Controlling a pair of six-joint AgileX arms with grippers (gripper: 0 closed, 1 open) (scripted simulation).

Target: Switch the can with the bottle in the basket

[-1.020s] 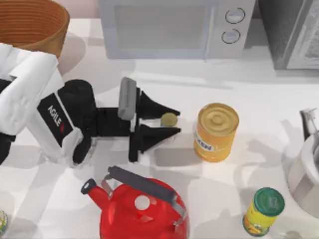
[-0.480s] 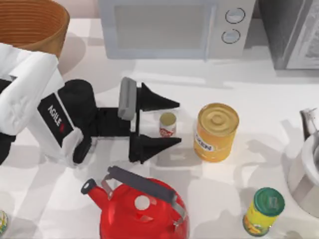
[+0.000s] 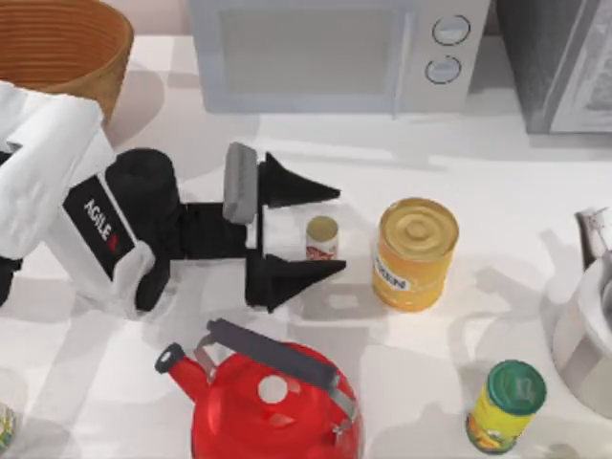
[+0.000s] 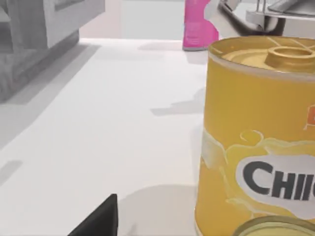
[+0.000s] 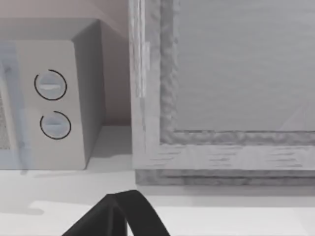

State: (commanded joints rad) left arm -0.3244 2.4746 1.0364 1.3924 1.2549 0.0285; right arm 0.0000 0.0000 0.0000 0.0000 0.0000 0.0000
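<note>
Spread since a second ago: left pincer fingers parted, no longer pinching can; arm drawn slightly left. Can upright on surface between fingertips, just left of large yellow can. Basket far left, well apart. Judged: can out and placed; bottle step left.

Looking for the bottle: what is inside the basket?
Only ribbed inner wall of the basket shows at the top view's far left; its floor is cut off, so any contents cannot be seen.
</note>
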